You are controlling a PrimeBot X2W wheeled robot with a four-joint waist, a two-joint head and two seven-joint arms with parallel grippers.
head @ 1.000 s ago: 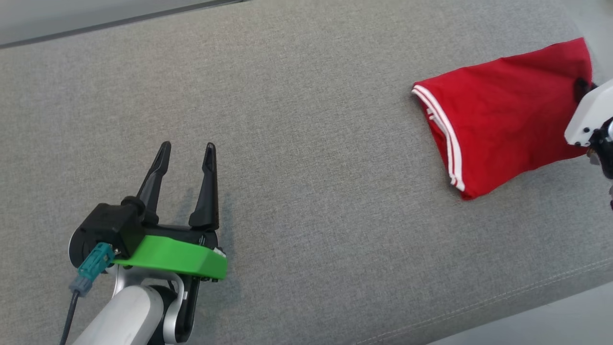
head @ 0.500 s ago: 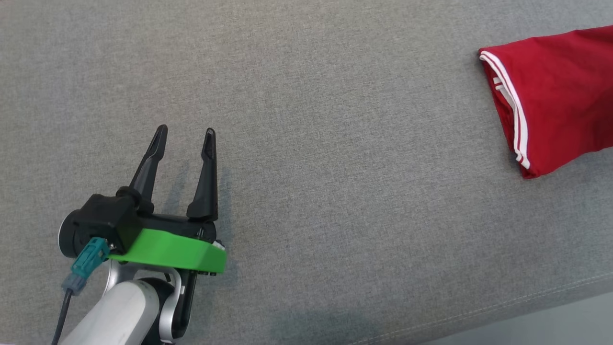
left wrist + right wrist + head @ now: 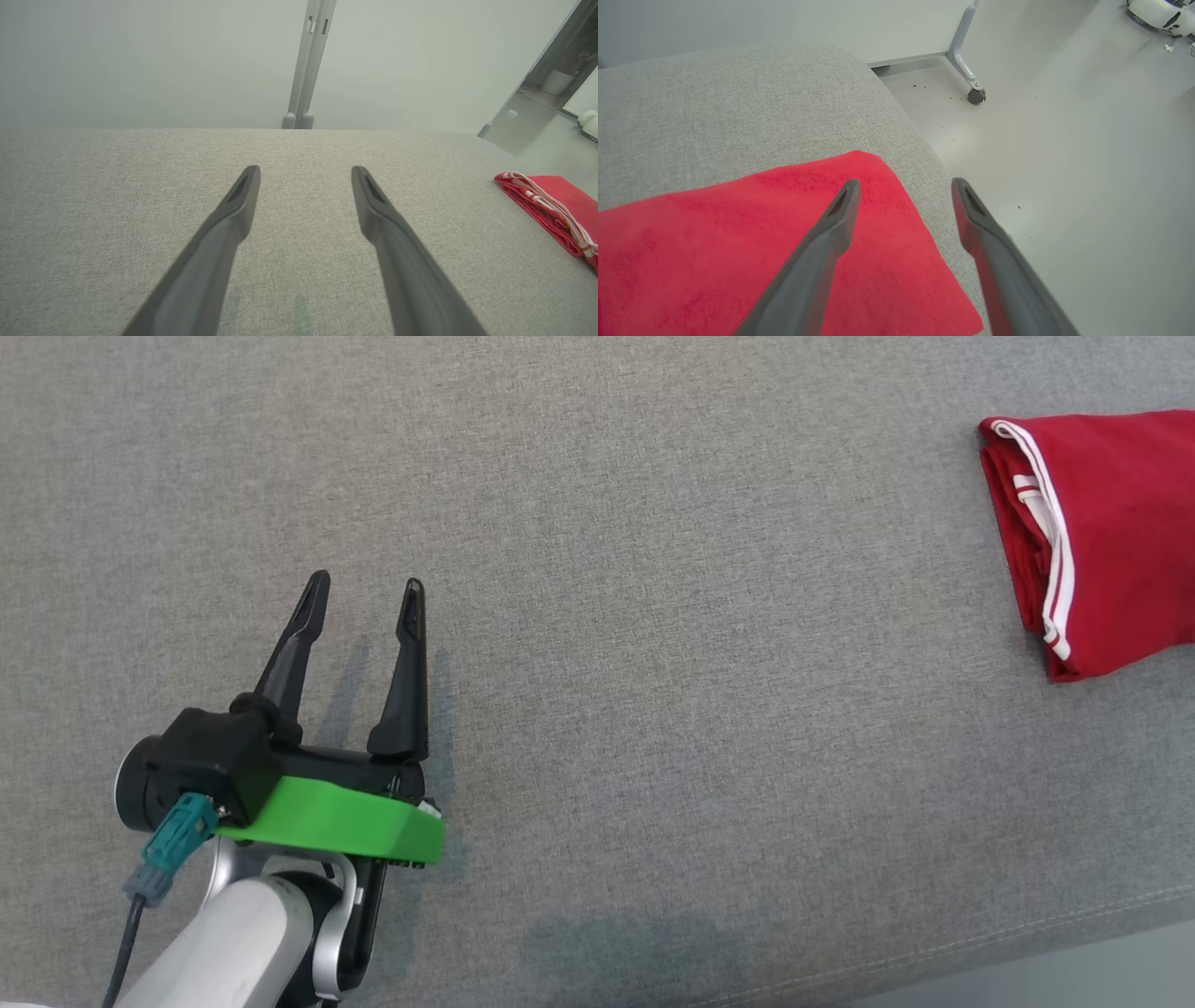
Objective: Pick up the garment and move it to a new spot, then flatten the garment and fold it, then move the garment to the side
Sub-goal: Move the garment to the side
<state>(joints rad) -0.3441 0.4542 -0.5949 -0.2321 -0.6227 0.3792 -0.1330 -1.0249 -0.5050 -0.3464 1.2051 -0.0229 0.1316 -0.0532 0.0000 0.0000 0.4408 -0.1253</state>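
The garment is red with white stripes along one edge. It lies folded flat at the right end of the grey cushion, running off the head view's right edge. My left gripper stands open at the lower left, far from the cloth, nothing between its fingers. The left wrist view has that gripper open over bare fabric, with the garment far to its right. In the right wrist view my right gripper is open above the garment, near its corner and the cushion's edge, holding nothing.
The cushion's right edge drops to a pale floor. A caster leg stands on that floor beyond the cushion. A grey post rises behind the cushion's far edge. The front seam runs near the lower right.
The head view has shifted, so the garment sits nearer the right edge. The right gripper has let go of the garment and opened; the cloth has settled flat. The left gripper stays open.
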